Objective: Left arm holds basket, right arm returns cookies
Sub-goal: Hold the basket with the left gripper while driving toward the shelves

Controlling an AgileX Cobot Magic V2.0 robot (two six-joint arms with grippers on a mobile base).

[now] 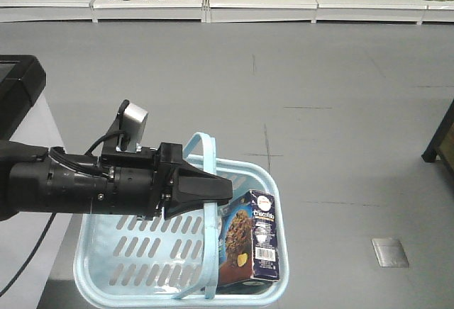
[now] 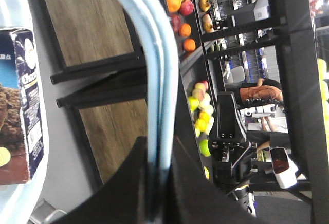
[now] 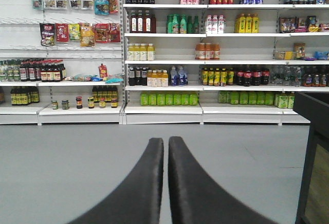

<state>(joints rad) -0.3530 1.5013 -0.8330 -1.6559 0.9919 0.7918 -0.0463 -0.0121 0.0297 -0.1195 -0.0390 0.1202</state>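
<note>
While the left arm's tapered black claw (image 1: 213, 194) pinches both arched handles (image 1: 206, 154) of the light blue slotted plastic basket (image 1: 142, 249), the dark navy and brown cardboard cookie box (image 1: 253, 242) stands on end inside, just beneath and past its tip. The right arm's blocky black claw (image 3: 168, 144) has fingers pressed together on nothing. Likely light, stiff but crushable, the box wants a gentle pinch across its narrow faces.
</note>
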